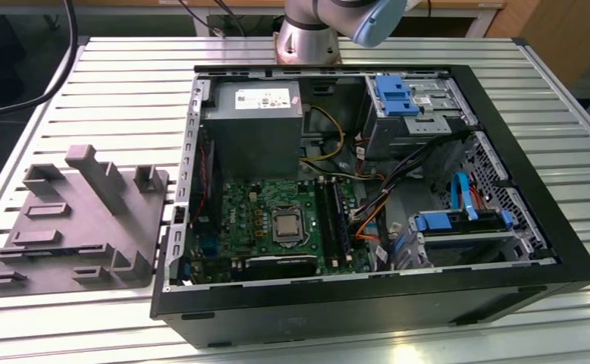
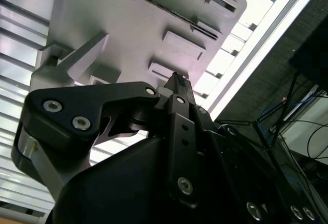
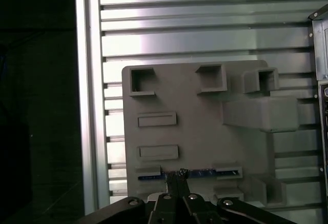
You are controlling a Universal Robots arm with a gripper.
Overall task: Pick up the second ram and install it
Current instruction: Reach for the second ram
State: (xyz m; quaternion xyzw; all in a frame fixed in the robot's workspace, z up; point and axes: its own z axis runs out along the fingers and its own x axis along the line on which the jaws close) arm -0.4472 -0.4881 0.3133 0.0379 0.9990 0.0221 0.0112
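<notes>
Closest, the gripper [image 3: 177, 175] hangs above the tray [image 3: 205, 131], jaws closed on nothing. The ram [image 3: 212, 172] sits in the tray's long slot, straight beneath the gripper in the first wrist view. I think a descent with closed jaws would hit its thin edge and could chip it.

Prob. a robotics lab or assembly test bench, not a home. A slotted aluminium-profile worktable [image 1: 103, 76] carries an open desktop PC case [image 1: 538, 250] lying on its side, w/ motherboard [image 1: 274, 220] and PSU [image 1: 249, 129] exposed. A grey moulded fixture tray [image 1: 73, 227] sits beside it. The robot arm base [image 1: 310, 38] stands at the table's far edge. A loose black cable [image 1: 68, 30] and what may be wood-fronted desks [image 1: 457, 19] lie behind.
</notes>
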